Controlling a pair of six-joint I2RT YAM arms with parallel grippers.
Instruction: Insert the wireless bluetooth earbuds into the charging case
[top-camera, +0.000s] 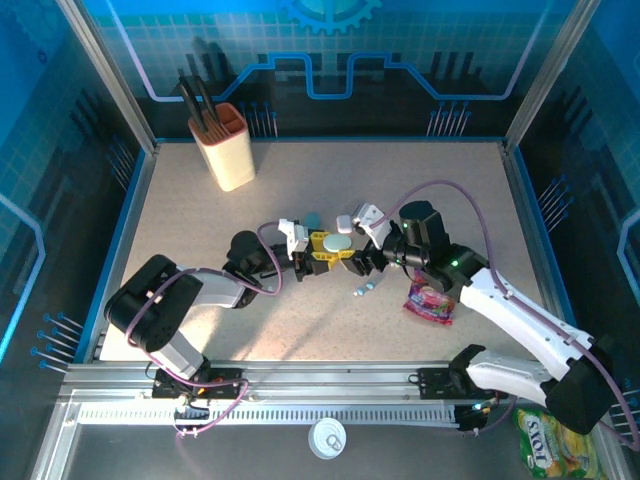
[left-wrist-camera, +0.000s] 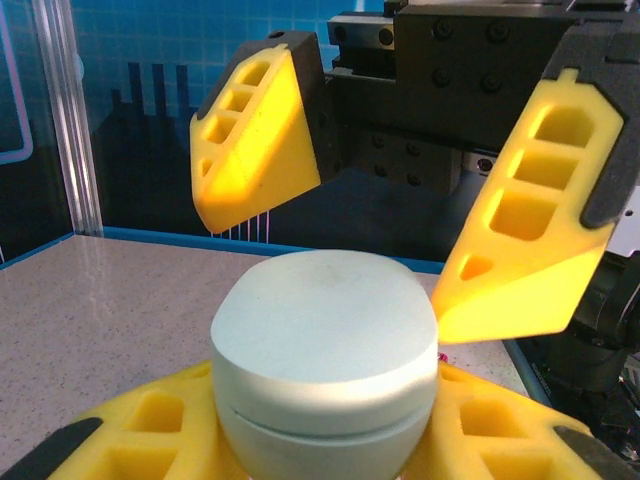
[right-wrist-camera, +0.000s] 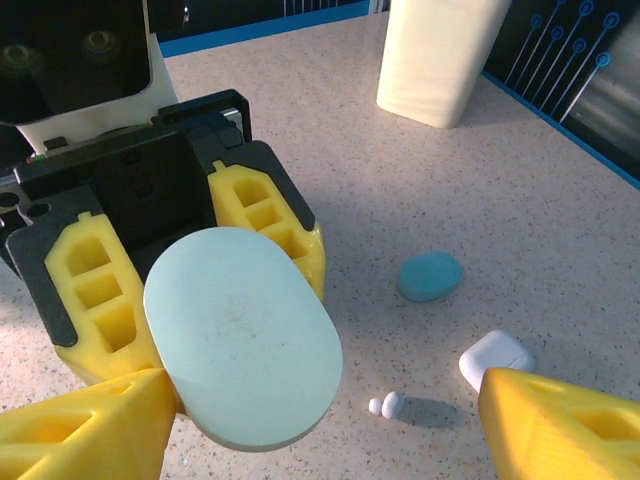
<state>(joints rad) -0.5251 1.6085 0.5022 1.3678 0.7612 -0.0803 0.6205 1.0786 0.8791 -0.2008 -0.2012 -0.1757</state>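
A pale blue pebble-shaped charging case (left-wrist-camera: 325, 360), its lid closed, is held off the table by my left gripper (left-wrist-camera: 325, 430), whose yellow fingers (right-wrist-camera: 270, 215) press on its two sides. From above, the case (top-camera: 338, 242) and left gripper (top-camera: 325, 252) sit mid-table. My right gripper (top-camera: 362, 262) faces them, open, its fingers (left-wrist-camera: 530, 250) spread above and beside the case without touching it. In the right wrist view, that gripper (right-wrist-camera: 320, 440) is wide open, and a tiny white earbud (right-wrist-camera: 388, 405) lies on the table. Two small light-blue earbuds (top-camera: 362, 290) lie just in front of the grippers.
A teal case (right-wrist-camera: 430, 276) and a white case (right-wrist-camera: 497, 357) lie on the table beyond the held case. A cream holder (top-camera: 228, 148) with dark tools stands at the back left. A pink snack packet (top-camera: 430, 298) lies by the right arm.
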